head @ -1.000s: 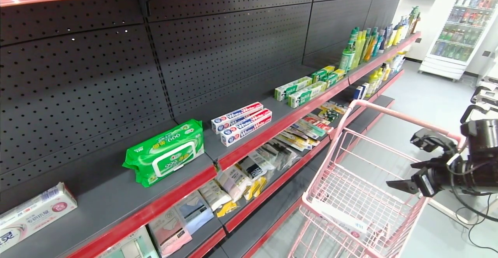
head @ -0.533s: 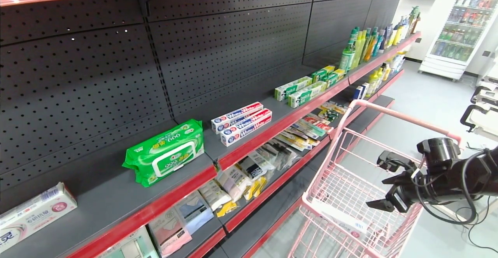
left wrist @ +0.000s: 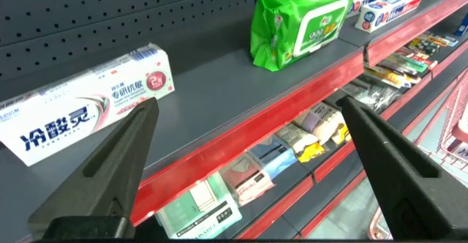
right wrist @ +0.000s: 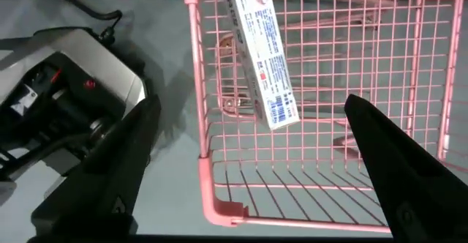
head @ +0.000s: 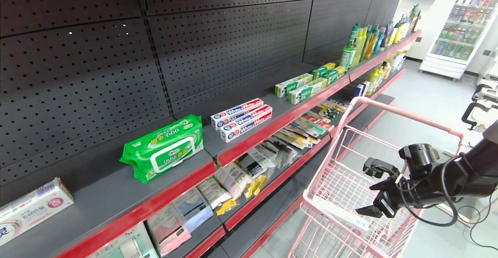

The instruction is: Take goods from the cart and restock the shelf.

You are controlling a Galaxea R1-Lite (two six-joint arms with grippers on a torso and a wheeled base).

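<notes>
Nearest, at seven o'clock in the head view, a pink-and-white toothpaste box (head: 31, 209) (left wrist: 88, 104) lay on the shelf (head: 175, 190) (left wrist: 219, 75). The green wipes pack (head: 163, 147) (left wrist: 300, 20) lay beyond it, then blue-and-red toothpaste boxes (head: 241, 118), green boxes (head: 299, 86) and bottles (head: 360, 46) receding toward one o'clock. The left claw (left wrist: 247, 104) gaped wide and empty, facing the shelf by that near box. At four o'clock the right arm stretched over the pink cart (head: 408, 116) (right wrist: 191, 89). The right claw (head: 369, 188) (right wrist: 248, 104) was spread wide, holding nothing, angled down into the basket. A long white box (head: 342, 217) (right wrist: 257, 53) lay inside.

Blk R arm (head: 467, 172), blk cables (head: 451, 211), blk pincer (head: 368, 190).
</notes>
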